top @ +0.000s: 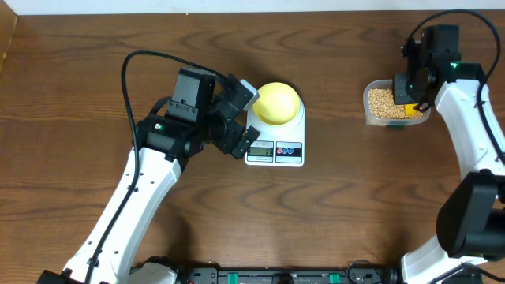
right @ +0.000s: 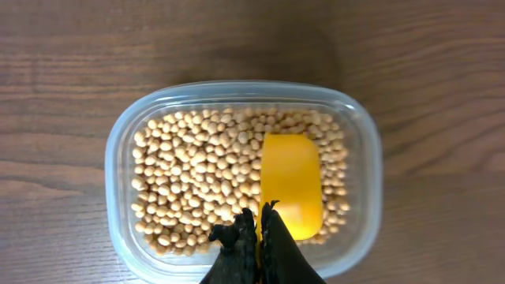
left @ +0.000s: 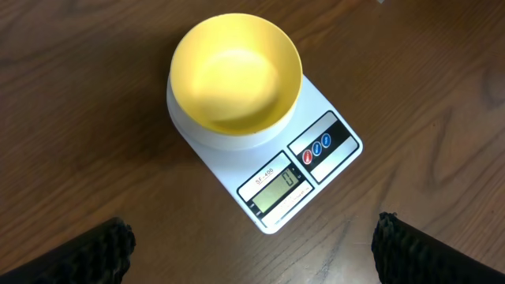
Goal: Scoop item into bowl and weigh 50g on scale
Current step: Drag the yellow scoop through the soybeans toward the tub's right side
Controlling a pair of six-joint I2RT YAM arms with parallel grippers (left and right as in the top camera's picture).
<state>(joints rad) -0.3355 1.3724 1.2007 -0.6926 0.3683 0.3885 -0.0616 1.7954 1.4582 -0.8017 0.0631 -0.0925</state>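
Hovering above the wooden table [left: 71,118], the left pincer [left: 256,254] is standing with its jaws spread as wide as they go, and it is gripping nothing. Just ahead of its fingertips [left: 99,251] the scale [left: 312,106] is lying flat and turned at an angle, with its display [left: 278,189] at the near end, facing the pincer and showing a zero. The bowl [left: 237,75] is sitting upright on the far end of the scale, beyond the display, and its inside is showing bare.

Well apart from all this, the right pincer [right: 259,219] is hanging over a clear plastic tub [right: 369,173] with its jaws pressed together. Its tips are pinching the near end of a yellow scoop [right: 292,181], and a sliver of yellow is showing between them. The scoop is reaching forward from the tips and resting on the beans [right: 197,181], which are filling the tub directly beneath and ahead of this pincer.
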